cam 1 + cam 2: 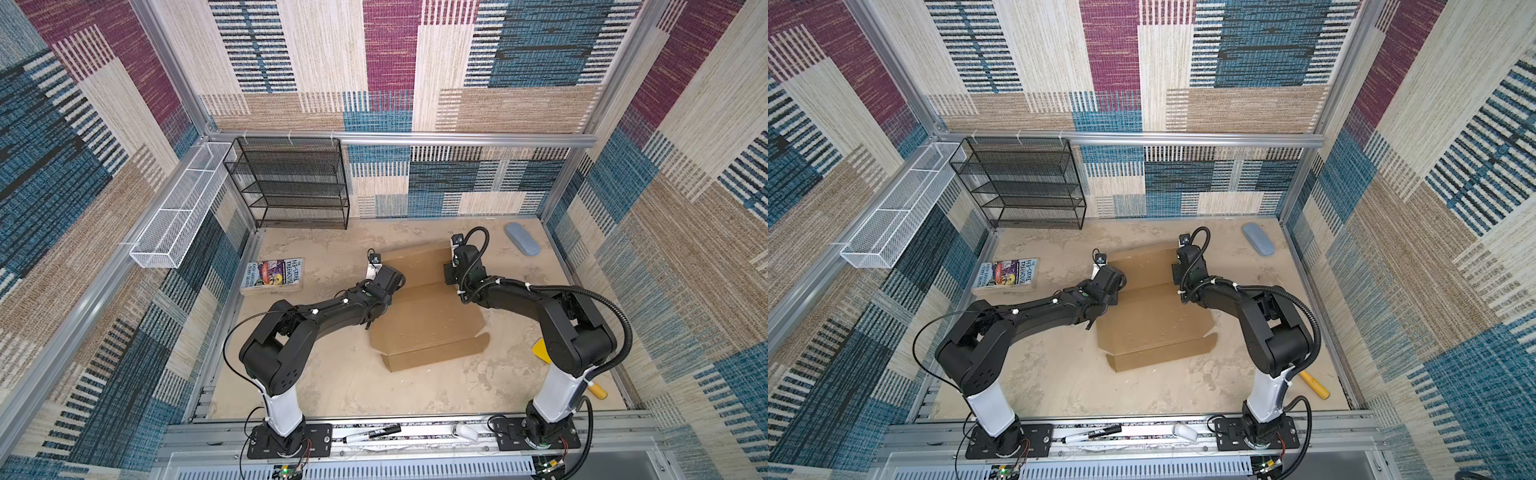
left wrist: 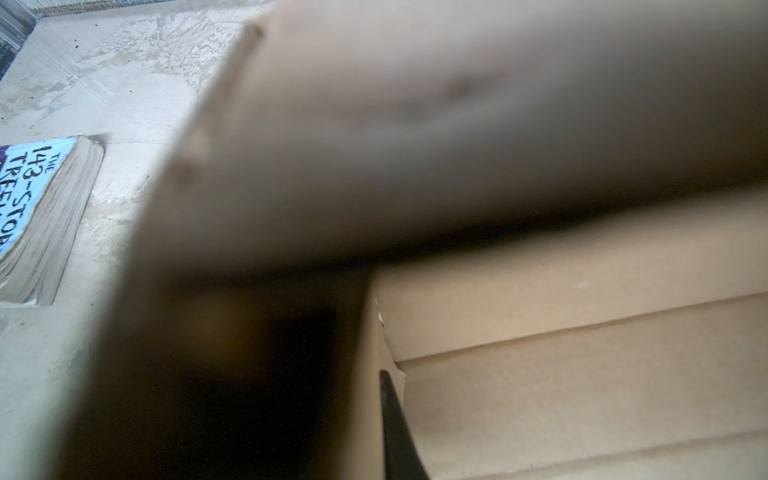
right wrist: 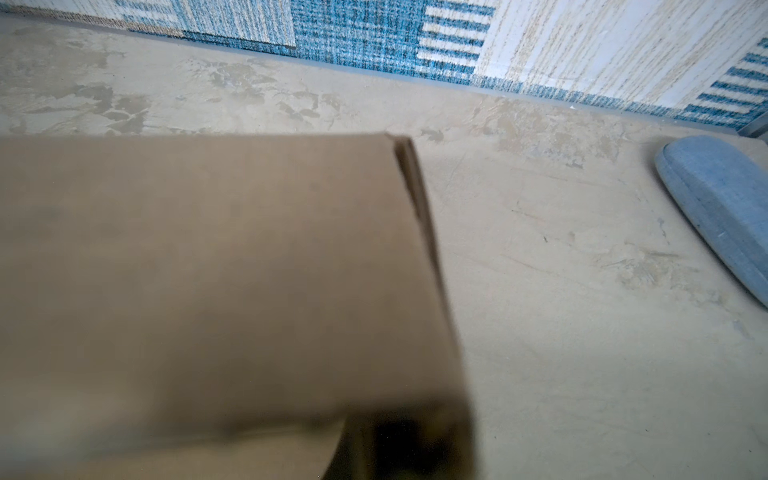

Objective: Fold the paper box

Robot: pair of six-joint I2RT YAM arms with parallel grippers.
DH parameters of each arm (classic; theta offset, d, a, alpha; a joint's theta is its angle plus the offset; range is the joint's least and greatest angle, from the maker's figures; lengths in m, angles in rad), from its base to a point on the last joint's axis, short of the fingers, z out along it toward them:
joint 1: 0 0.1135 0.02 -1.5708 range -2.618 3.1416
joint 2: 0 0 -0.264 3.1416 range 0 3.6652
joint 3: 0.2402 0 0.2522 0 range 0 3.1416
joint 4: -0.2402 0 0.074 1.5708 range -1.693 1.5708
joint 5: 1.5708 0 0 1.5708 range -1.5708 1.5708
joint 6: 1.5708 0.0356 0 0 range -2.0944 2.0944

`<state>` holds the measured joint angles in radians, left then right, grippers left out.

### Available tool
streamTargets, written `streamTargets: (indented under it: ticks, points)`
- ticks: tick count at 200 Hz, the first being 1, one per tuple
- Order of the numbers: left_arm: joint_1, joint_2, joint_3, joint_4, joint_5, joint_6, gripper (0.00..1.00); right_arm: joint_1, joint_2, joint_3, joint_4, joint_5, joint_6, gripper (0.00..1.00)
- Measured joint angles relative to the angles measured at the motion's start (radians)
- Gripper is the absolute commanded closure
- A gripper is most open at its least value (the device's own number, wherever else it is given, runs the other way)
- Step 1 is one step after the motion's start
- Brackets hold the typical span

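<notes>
The paper box is brown cardboard, partly folded, in the middle of the table. Its far panel stands raised between my two arms. My left gripper is at the box's left edge. In the left wrist view one black finger presses against an upright cardboard wall, and the other finger is hidden behind it. My right gripper is at the right edge of the raised panel. The right wrist view shows that cardboard panel covering the jaws.
A colourful book lies left of the box. A blue case sits at the back right. A black mesh shelf and a white wire basket stand at the back left. A yellow tool lies by the right arm's base.
</notes>
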<state>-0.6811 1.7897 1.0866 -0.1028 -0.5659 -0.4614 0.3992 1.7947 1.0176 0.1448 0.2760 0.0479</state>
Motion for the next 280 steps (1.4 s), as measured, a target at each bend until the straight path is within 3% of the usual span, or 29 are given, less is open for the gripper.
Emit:
streamTargets:
  ticks: [45,101,147,224,280]
  points:
    - [0.0,0.0,0.008,-0.008,0.004,-0.003,1.0,0.016,0.006,0.011,-0.019,0.047,0.008,0.93]
    - [-0.001,0.003,0.013,-0.014,0.016,-0.01,1.0,0.029,0.017,0.012,-0.045,0.064,0.026,0.72]
    - [-0.002,0.004,0.021,-0.025,0.019,-0.011,1.0,0.029,0.005,0.005,-0.059,0.06,0.034,0.69]
    - [-0.003,0.011,0.037,-0.051,0.014,-0.018,1.0,0.032,-0.056,-0.052,-0.093,0.043,0.052,0.55]
    - [-0.002,0.011,0.036,-0.057,-0.002,-0.026,1.0,0.032,-0.097,-0.071,-0.103,0.038,0.055,0.54]
